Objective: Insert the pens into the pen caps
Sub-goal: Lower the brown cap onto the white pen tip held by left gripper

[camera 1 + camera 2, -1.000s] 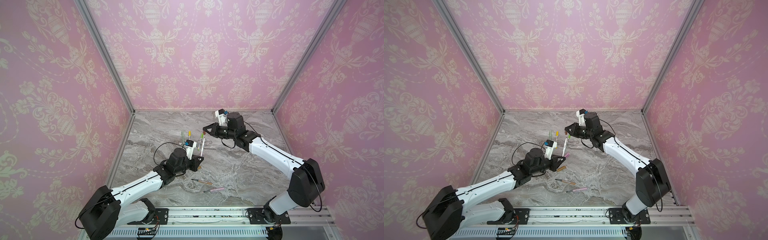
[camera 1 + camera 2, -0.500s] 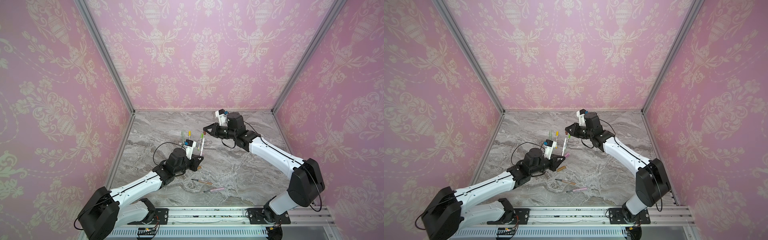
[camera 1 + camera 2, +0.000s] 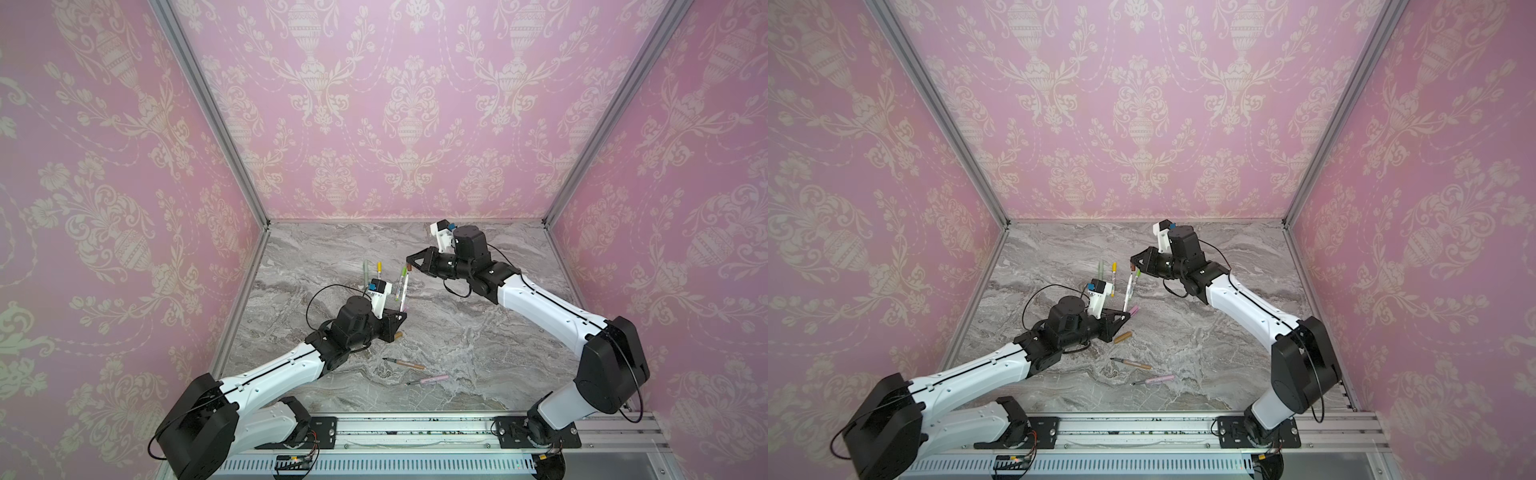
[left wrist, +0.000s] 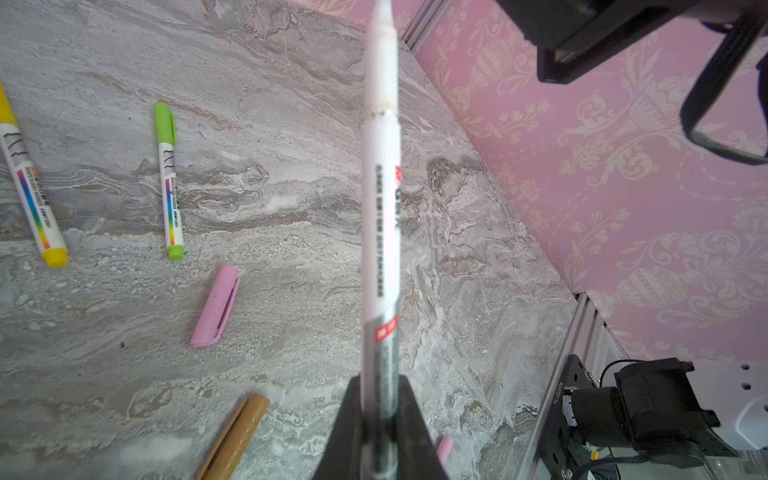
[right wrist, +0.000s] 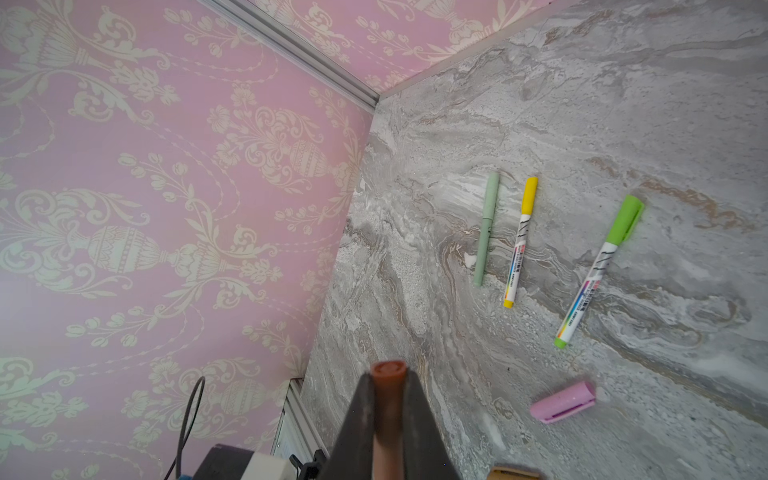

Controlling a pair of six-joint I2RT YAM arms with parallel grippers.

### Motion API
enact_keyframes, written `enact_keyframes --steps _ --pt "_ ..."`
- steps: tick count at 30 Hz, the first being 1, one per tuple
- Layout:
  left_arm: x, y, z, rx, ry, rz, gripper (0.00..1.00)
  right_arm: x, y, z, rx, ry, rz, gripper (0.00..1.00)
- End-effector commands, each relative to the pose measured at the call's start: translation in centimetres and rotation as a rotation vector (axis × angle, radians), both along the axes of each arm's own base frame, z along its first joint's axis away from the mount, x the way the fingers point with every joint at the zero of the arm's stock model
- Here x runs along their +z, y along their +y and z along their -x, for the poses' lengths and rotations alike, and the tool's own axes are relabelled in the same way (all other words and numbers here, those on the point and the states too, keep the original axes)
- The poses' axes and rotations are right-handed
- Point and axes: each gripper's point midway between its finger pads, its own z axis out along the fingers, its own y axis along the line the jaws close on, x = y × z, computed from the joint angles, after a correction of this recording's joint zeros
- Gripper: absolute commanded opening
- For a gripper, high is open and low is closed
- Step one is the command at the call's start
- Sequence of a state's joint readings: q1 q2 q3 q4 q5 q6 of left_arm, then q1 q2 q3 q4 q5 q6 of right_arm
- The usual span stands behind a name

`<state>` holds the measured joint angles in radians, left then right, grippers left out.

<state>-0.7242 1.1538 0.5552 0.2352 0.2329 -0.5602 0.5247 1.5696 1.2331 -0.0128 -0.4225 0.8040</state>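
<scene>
Here the left gripper (image 4: pixel 380 386) is clamped on the lower barrel of a white printed pen (image 4: pixel 380 208), raised off the counter (image 3: pixel 478 332). Its tip points up at the dark brown cap (image 5: pixel 388 374) pinched in the right gripper (image 5: pixel 388 384); whether they touch I cannot tell. The pink cap (image 4: pixel 216 307) and tan cap (image 4: pixel 237 436) lie just beside the left gripper. Nearer the back left corner lie the capped sage-green pen (image 5: pixel 486 232), yellow-capped pen (image 5: pixel 520 241) and lime-capped pen (image 5: pixel 598 270). Near the front edge, the tan pen (image 3: pixel 405 363) and pink pen (image 3: pixel 428 379) lie uncapped

Barred between left pincer (image 3: pixel 400 319) and right pincer (image 3: pixel 409 263) by raised white pen (image 4: pixel 380 208), tip near brown cap (image 5: pixel 388 374). Hemmed just under left pincer by pink cap (image 3: pixel 1133 309) and tan cap (image 3: pixel 1123 336); beyond it, by capped pens (image 3: pixel 379 268). Open over bare marble (image 3: pixel 528 249) right of right pincer.
</scene>
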Motion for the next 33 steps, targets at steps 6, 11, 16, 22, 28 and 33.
enact_keyframes --steps 6,11,16,22,28,33 --pt "1.05 -0.10 -0.17 -0.002 -0.037 -0.013 0.00 -1.85 0.09 0.09 0.024 0.023 0.023 0.00" --pt "1.16 -0.20 -0.19 -0.005 -0.038 -0.011 0.00 -1.86 0.29 0.09 0.028 0.028 0.016 0.00" --pt "1.19 -0.21 -0.21 -0.005 -0.038 -0.011 0.00 -1.96 0.36 0.07 0.029 0.032 0.011 0.00" --pt "1.32 -0.28 -0.24 -0.006 -0.040 -0.011 0.00 -1.92 0.40 0.17 0.032 0.031 0.010 0.00" --pt "1.21 -0.32 -0.34 -0.006 -0.039 -0.014 0.00 -1.43 0.31 0.35 0.035 0.023 0.005 0.00" --pt "1.35 -0.38 -0.41 -0.006 -0.041 -0.012 0.00 -1.75 0.39 0.80 0.040 0.029 0.008 0.00"
